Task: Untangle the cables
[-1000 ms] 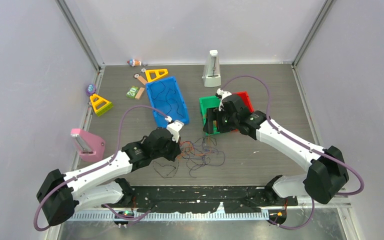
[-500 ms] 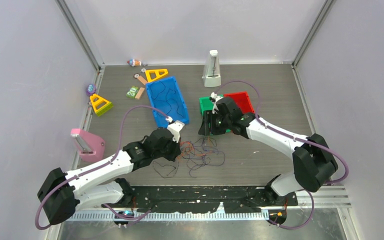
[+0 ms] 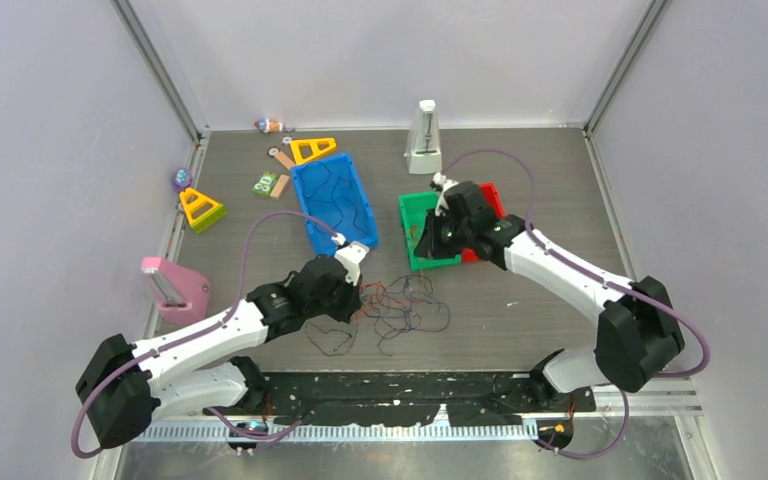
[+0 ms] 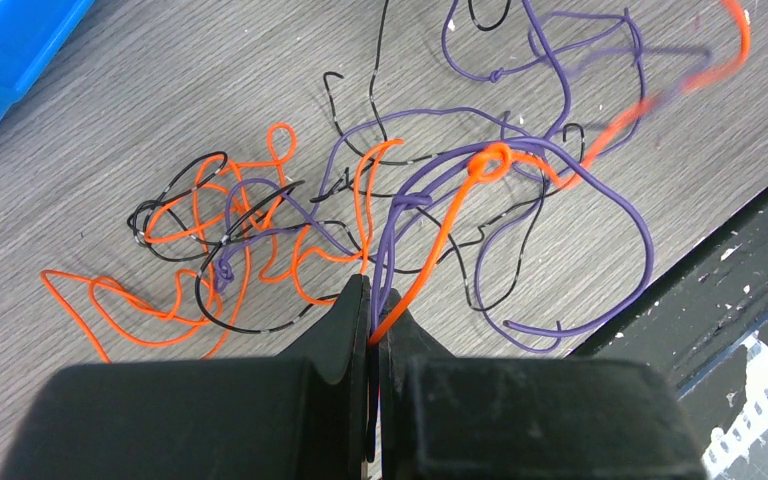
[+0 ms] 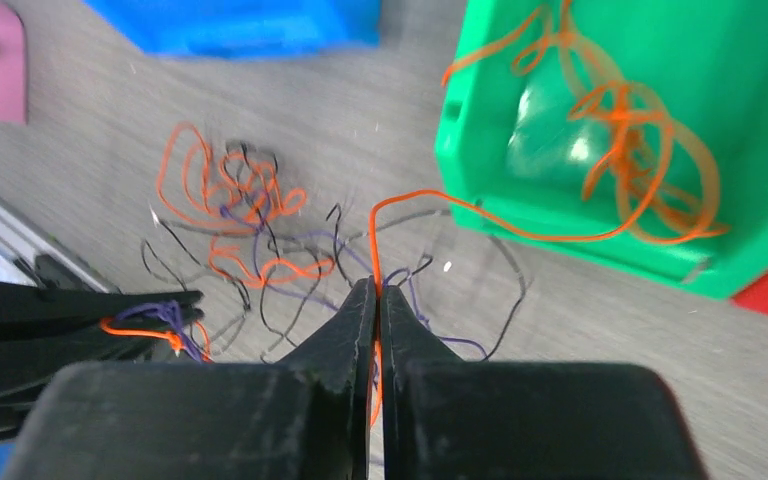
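Note:
The cables [image 3: 400, 305] lie as a tangle of thin orange, purple and black wires on the table between the arms. My left gripper [image 3: 360, 289] sits at the tangle's left edge. In its wrist view it [image 4: 377, 310] is shut on an orange and a purple strand. My right gripper [image 3: 426, 245] hovers by the green bin's [image 3: 407, 212] near corner. It [image 5: 377, 290] is shut on one orange cable [image 5: 520, 232] that runs over the bin's wall to orange coils [image 5: 620, 130] inside.
A blue bin [image 3: 305, 200] holding black wires stands left of the green one, and a red bin [image 3: 490, 198] is on the right. A metronome [image 3: 424, 138] stands at the back. A pink block [image 3: 175, 290] and yellow triangles [image 3: 201, 208] lie at the left.
My right gripper has gone from open to shut, now pinching an orange cable, after dipping toward the tangle and drawing back by the green bin. The left arm has not moved.

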